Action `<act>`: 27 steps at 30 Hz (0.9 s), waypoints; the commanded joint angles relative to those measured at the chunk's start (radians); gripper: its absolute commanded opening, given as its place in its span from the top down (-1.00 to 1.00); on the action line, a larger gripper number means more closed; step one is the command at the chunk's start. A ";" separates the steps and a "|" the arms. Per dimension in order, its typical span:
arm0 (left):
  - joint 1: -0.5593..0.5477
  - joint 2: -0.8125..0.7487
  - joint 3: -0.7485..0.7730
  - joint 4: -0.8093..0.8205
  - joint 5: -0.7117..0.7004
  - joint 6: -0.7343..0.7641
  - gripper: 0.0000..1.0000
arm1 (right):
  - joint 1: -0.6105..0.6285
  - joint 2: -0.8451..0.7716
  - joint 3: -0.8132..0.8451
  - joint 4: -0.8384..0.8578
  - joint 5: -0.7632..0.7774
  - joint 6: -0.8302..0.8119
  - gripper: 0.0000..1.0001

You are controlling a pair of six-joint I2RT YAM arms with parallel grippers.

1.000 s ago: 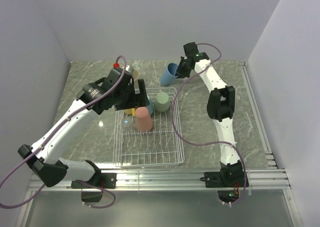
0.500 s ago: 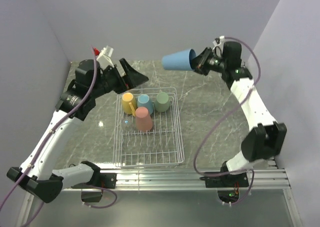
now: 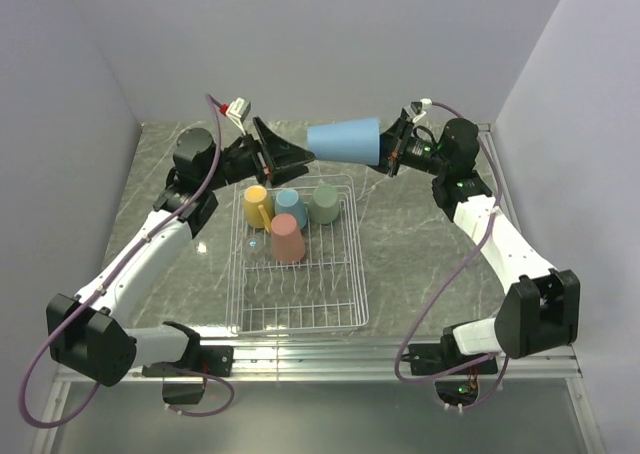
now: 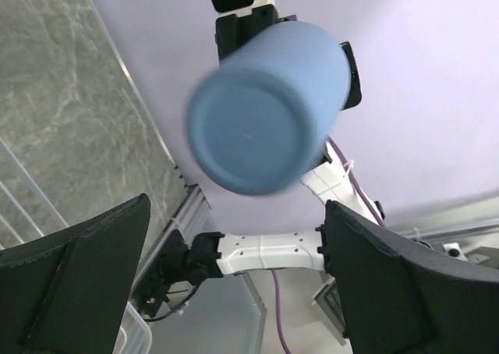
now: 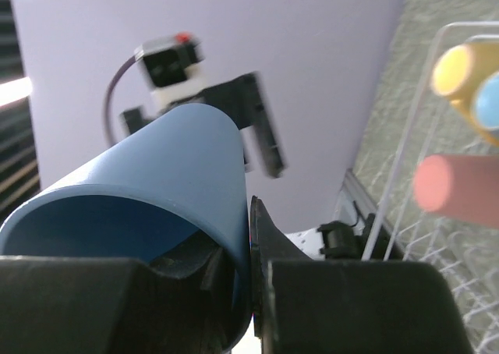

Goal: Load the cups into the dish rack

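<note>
Cups crowd the far end of the dish rack (image 3: 296, 314): yellow mug (image 3: 256, 198), light-blue mug (image 3: 289, 202), green cup (image 3: 323, 202) and salmon-pink cup (image 3: 288, 239). Above the worktop (image 3: 420, 234), the right end effector (image 3: 385, 152) pinches the rim of the blue cup (image 3: 343, 139), which lies level in the air. Its base faces the left end effector (image 3: 305, 155), whose fingers are spread wide just beside it.

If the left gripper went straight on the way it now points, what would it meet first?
Most likely the closed base of the blue cup, held sideways in mid-air by the right gripper. The open left gripper aims at it; the gap is unclear.
</note>
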 commanded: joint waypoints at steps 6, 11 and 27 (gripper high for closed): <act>0.002 -0.041 -0.130 0.429 0.054 -0.175 -0.99 | 0.103 -0.048 0.016 0.103 -0.021 0.059 1.00; 0.002 -0.063 -0.166 0.467 0.045 -0.197 -0.99 | 0.150 -0.010 -0.007 0.161 -0.041 0.093 1.00; 0.002 -0.123 -0.189 0.379 0.007 -0.140 0.64 | 0.189 0.034 -0.032 0.109 -0.047 0.036 1.00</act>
